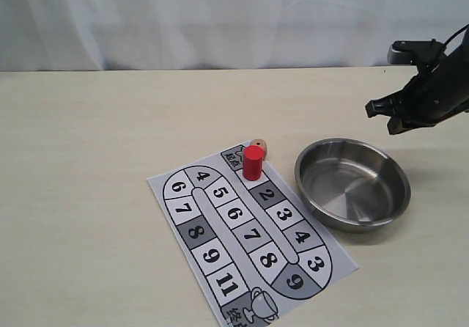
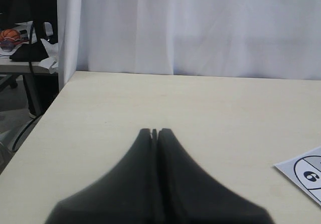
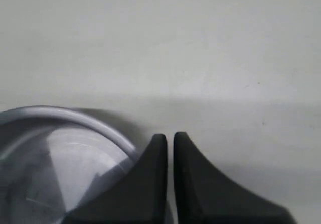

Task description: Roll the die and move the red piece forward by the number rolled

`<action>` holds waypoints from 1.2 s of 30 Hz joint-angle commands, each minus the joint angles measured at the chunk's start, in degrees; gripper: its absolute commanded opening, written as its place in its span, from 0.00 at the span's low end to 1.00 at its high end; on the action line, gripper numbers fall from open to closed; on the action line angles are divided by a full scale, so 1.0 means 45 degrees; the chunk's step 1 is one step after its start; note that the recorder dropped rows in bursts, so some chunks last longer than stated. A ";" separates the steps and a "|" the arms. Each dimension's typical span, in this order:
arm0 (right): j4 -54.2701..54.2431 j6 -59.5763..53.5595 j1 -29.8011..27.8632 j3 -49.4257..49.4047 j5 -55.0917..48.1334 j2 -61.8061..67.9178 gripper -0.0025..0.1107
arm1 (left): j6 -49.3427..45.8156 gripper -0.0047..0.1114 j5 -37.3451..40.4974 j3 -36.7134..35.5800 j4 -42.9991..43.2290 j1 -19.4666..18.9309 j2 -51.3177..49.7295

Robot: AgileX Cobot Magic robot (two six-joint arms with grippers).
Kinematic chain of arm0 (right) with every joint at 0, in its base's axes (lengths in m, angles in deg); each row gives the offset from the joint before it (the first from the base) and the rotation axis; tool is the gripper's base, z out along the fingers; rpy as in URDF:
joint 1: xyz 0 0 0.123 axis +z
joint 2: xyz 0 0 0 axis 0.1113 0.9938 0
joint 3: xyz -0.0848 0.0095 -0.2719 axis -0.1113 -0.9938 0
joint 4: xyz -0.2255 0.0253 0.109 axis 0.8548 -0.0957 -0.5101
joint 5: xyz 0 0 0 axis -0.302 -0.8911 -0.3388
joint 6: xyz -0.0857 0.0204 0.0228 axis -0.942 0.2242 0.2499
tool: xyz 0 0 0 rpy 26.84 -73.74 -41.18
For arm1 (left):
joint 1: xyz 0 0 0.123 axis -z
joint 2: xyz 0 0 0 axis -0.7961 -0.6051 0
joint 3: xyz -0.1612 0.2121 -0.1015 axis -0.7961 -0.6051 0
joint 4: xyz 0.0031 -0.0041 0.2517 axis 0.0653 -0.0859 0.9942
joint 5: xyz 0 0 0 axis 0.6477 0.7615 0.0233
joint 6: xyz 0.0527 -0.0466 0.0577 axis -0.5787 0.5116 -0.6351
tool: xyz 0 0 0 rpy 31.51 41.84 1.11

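Note:
The red piece (image 1: 253, 162) stands upright on the paper game board (image 1: 249, 239), on the square just before the 2. The die (image 1: 259, 147), a small beige cube, lies just behind the red piece and is partly hidden by it. My right gripper (image 1: 381, 114) hangs in the air above the table, behind the steel bowl's far right rim, its fingers together with nothing between them; the same gripper (image 3: 170, 136) shows a thin slit only. My left gripper (image 2: 154, 131) is shut and empty, over bare table far from the board; the exterior view does not show it.
A round steel bowl (image 1: 311, 160) sits on the table right of the board, with nothing in it; its rim (image 3: 95, 121) lies beside my right fingertips. A corner of the board (image 2: 301, 171) shows in the left wrist view. A white curtain backs the table.

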 commanded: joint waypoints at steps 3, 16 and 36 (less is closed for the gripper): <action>0.0121 0.0385 -0.0074 -0.0040 -0.0869 -0.0798 0.06 | 0.0067 0.04 -0.0129 -0.0030 0.0015 0.0002 0.0014; 0.1640 0.2041 0.0931 -0.0254 -0.1383 -0.1156 0.06 | 0.0067 0.04 -0.0066 -0.0030 -0.0012 0.0002 0.0014; 0.1736 0.2187 0.0955 -0.2063 -0.1743 -0.4259 0.06 | 0.0067 0.04 -0.0066 -0.0030 -0.0012 0.0002 0.0014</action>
